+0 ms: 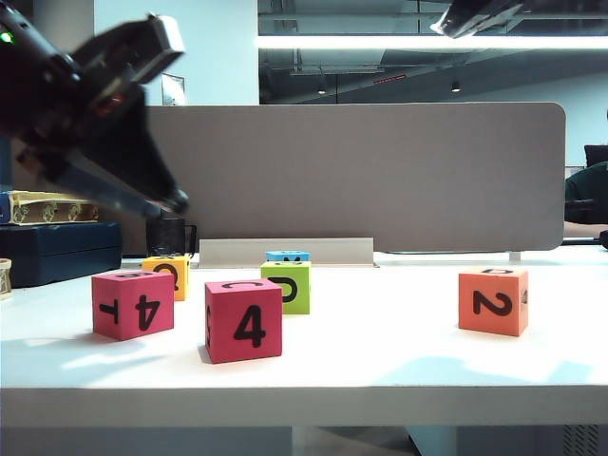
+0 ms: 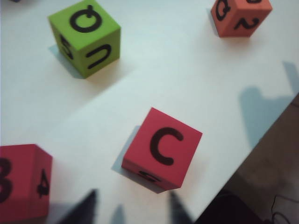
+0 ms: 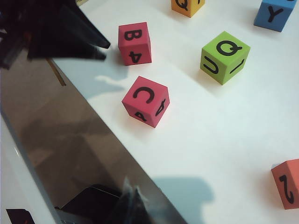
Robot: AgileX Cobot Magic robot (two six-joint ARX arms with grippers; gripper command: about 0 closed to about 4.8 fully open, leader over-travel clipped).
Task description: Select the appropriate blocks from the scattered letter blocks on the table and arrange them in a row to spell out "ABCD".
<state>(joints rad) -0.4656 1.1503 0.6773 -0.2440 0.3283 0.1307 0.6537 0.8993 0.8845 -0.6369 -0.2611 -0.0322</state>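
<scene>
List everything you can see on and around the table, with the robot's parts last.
Pink-red block with C on top: one, front centre-left of the table, 4 facing the exterior camera.
Pink-red block with B on top: one, to its left, 4 and T on its sides.
Yellow block: one, behind the B block.
Green block: one, behind the C block.
Blue block: one, behind the green one.
Orange block: one, alone at the right, 2 facing front.
Table: one, white.
Grey panel: one, upright behind the table.
Dark blue case: one, far left.
Left claw: black, raised above the left blocks, holding nothing.
Right claw: black, shut, over the table's front edge.
</scene>
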